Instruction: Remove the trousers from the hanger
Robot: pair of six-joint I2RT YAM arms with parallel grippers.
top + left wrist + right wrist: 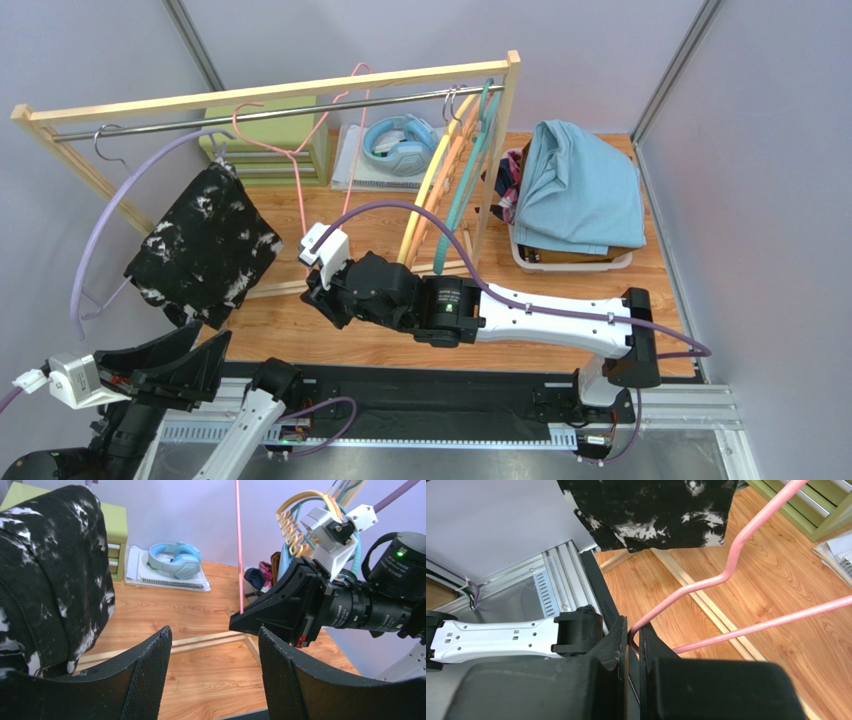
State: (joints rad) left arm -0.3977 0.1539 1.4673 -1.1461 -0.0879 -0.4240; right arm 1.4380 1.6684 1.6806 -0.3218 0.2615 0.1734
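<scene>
The right arm (540, 315) is being stretched high above the table (330, 340), from its base at the near right edge toward the middle, with the wrist rolled sideways. The right gripper (633, 635) is being kept pinched tight on the lower corner of the bare pink hanger (239, 545), which is being carried by its hook on the wooden rack (150, 103).

The left arm (245, 420) is being held high at the near left corner. The left gripper (215, 635) is being closed with nothing in it, aimed up at the black white-speckled trousers (205, 240). These are being hung from a lilac hanger (118, 198) near the left edge. One finger is perhaps brushing the cloth, though this cannot be told for certain.

Light blue trousers (580, 185) are being kept atop a pile in a white bin (570, 265) at the far right corner.

Small white lettering is being shown on the right arm's black wrist housing (372, 612), too small to be read.
</scene>
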